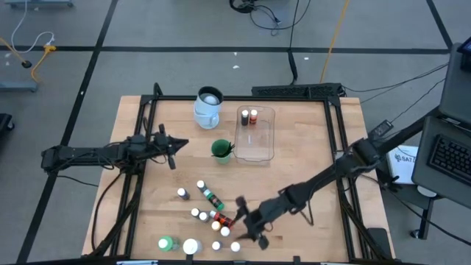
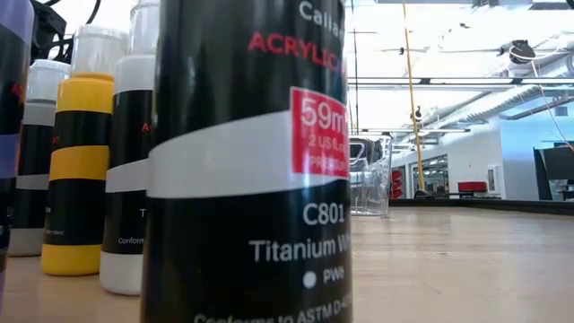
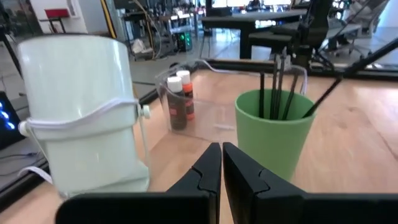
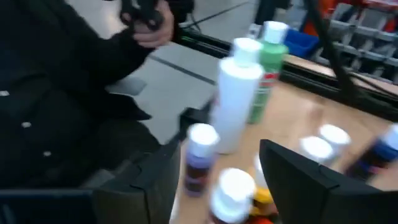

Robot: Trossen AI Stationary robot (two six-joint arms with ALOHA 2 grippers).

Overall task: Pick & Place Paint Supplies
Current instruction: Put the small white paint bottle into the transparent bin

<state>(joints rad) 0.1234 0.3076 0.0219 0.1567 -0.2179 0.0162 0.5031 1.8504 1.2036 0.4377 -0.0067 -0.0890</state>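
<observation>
This is a robotics lab or workshop in an open industrial hall. A wooden table (image 1: 309, 140) in a black metal frame stands on a grey concrete floor (image 1: 184, 70) marked with dark tape lines, cables trailing across it. A keyboard (image 1: 449, 156) sits alongside. Beyond are workbenches, storage bins, exposed ceiling ducts and bright overhead lighting.

Bright overhead light; blurred right-wrist view
</observation>
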